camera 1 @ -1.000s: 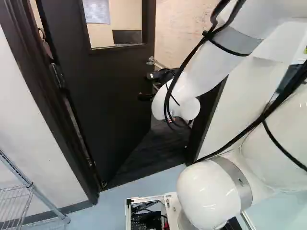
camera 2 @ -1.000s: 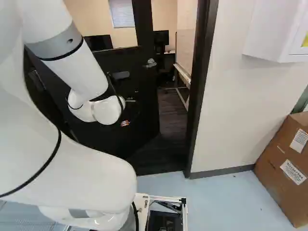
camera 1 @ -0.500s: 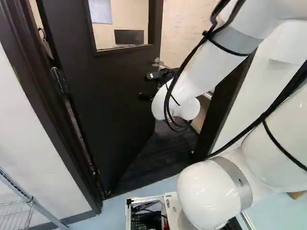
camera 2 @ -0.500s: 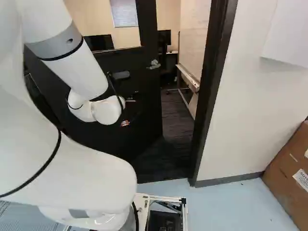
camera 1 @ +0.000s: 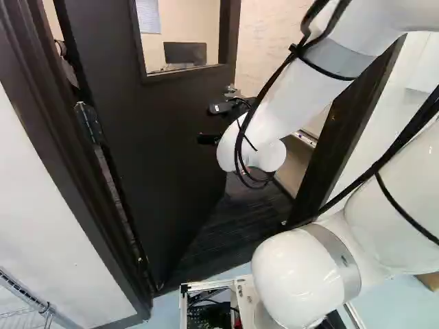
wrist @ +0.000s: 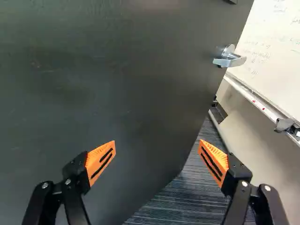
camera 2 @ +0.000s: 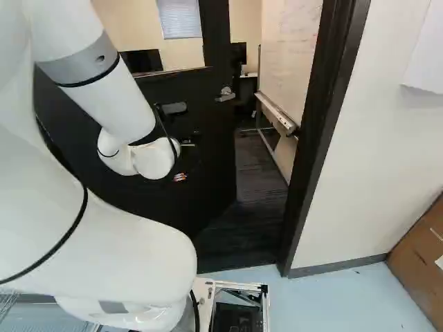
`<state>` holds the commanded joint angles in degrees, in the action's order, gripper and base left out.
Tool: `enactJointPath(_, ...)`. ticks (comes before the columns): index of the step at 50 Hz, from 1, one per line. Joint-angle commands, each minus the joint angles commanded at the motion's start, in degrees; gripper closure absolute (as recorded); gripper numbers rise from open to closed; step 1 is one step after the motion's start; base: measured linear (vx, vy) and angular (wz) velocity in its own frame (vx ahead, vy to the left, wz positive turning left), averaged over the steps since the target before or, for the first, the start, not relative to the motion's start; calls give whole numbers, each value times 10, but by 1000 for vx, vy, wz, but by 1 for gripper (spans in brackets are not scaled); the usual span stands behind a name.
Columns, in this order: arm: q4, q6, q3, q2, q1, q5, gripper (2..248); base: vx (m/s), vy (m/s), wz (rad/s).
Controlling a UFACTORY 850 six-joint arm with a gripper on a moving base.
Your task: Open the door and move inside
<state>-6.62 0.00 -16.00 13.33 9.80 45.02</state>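
An office — scribbled whiteboard (wrist: 269,47), dark monitor (camera 1: 185,52), window blind (camera 2: 179,19).

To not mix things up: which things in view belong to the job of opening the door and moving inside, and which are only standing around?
Job: door, door handle, door frame, gripper.

Only around: whiteboard, cardboard box, wire shelf, monitor.

1 whiteboard (wrist: 265,51), brown box (camera 2: 421,261), window blind (camera 2: 179,19)

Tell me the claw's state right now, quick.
Claw: open, orange pads wide apart with nothing between them; the door stands ahead, ungripped.
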Motion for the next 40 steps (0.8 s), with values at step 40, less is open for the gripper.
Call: enactJointPath(40, 0, 0, 0, 0, 0, 0, 3, 20, 45, 97)
